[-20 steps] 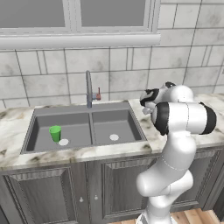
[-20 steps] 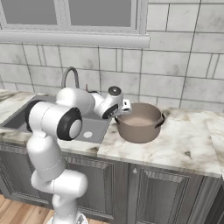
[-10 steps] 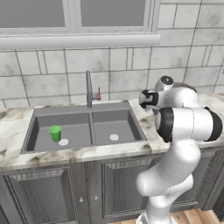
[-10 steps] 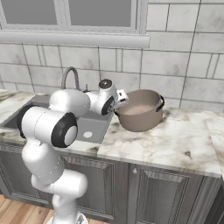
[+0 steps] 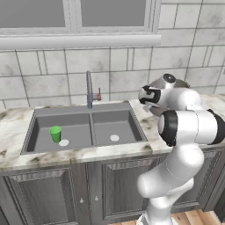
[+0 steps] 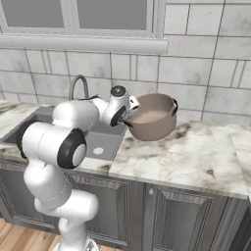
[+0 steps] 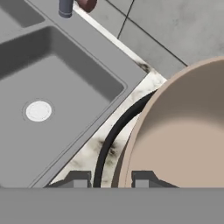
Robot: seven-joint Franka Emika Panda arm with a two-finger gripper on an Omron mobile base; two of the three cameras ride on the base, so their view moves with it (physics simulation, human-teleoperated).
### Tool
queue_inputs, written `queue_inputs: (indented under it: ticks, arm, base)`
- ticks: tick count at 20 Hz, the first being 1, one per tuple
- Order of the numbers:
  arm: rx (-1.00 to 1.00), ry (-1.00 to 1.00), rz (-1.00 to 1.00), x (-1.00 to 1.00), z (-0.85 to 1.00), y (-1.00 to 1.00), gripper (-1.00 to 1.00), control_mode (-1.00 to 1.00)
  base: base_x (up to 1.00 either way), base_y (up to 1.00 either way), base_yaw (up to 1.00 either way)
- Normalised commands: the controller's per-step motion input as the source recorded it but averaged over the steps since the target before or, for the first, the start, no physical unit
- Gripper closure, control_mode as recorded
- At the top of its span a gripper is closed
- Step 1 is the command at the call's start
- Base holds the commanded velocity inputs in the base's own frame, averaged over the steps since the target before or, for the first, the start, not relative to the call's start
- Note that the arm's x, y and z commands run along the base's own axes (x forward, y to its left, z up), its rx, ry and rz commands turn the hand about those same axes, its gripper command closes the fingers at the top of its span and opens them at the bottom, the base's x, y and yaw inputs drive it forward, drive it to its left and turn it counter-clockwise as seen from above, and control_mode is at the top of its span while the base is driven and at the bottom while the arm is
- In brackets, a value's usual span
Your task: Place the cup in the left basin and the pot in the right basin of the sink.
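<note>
The grey-brown pot (image 6: 154, 120) hangs tilted above the marble counter, just right of the sink (image 6: 109, 137). My gripper (image 6: 128, 117) is shut on its near rim. In the hand view the pot (image 7: 183, 131) has its rim and black handle between my fingertips, with the gripper (image 7: 112, 178) closed on them. The right basin (image 7: 57, 70) lies left of the pot, its pale drain showing. The green cup (image 5: 55, 133) stands upright in the left basin (image 5: 72, 125), next to its drain. The right basin (image 5: 112, 125) holds nothing. My hand (image 5: 149, 96) sits past the sink's right edge.
A curved grey faucet (image 5: 89, 88) with a red lever (image 5: 99, 94) stands behind the divider. Marble counter (image 6: 196, 157) stretches to the right of the sink. A tiled wall and a window sill rise behind. Grey cabinet doors run below the counter.
The pot has risen off the counter, tipped, and shifted toward the sink with my gripper holding its rim. The cup has not moved.
</note>
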Motion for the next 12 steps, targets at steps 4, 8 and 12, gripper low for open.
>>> queue_inputs:
  ticks: [4, 8, 12]
  arm:
    - [-0.02, 0.00, 0.28, 0.00, 0.13, 0.00, 1.00, -1.00]
    - [-0.07, 0.00, 0.28, 0.00, 0.00, 0.09, 1.00, -1.00]
    - [-0.14, 0.00, 0.28, 0.00, 0.00, 0.16, 1.00, -1.00]
  base:
    - [0.00, 0.00, 0.00]
    - [0.00, 0.00, 0.00]
    - [0.00, 0.00, 0.00]
